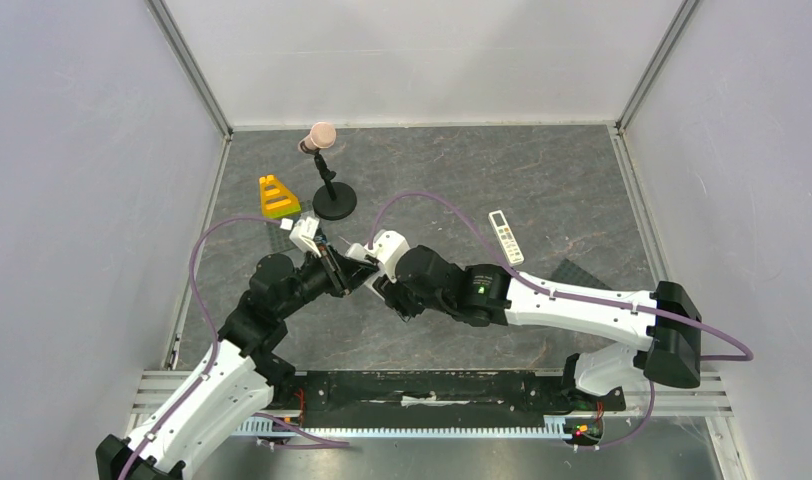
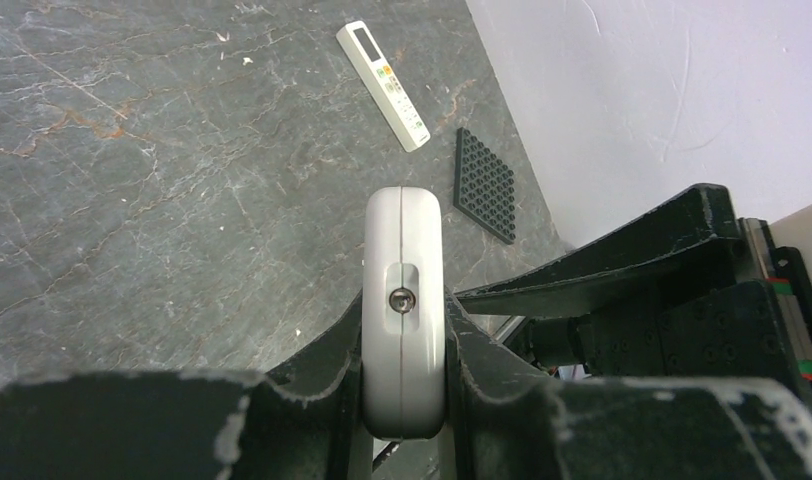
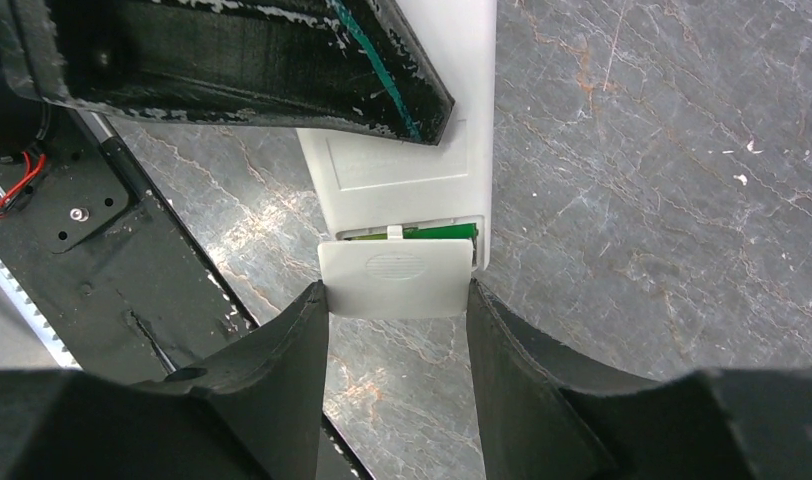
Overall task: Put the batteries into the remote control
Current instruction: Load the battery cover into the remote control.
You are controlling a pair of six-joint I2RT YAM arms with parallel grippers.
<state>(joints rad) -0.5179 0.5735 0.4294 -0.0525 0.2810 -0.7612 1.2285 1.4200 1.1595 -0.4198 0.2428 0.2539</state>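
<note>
Compartment first: in the right wrist view the battery bay (image 3: 372, 235) at the lower end of the remote control (image 3: 407, 150) stood partly uncovered. Through the narrow gap I saw a sliver of a green battery (image 3: 437, 232) inside; whatever else it held was hidden. The battery cover (image 3: 397, 270) overlapped the bay's lower end, and the right gripper (image 3: 397, 295) was clamped on it, one finger against each side edge. The remote's long axis ran from the top of that frame to the bottom, its plain white back turned to the camera and the bay end pointing down. The left gripper (image 2: 403, 330) was closed on the remote, pinching its two broad faces. In its own view I saw the remote end-on in the lower middle, its small emitter window facing the lens. From above, the two grippers met left of center over the grey table (image 1: 542, 180). A slimmer white remote (image 2: 382, 85) and a dark studded plate (image 2: 484, 183) lay on the table in the upper middle of the left wrist view, well apart from the held remote.
</note>
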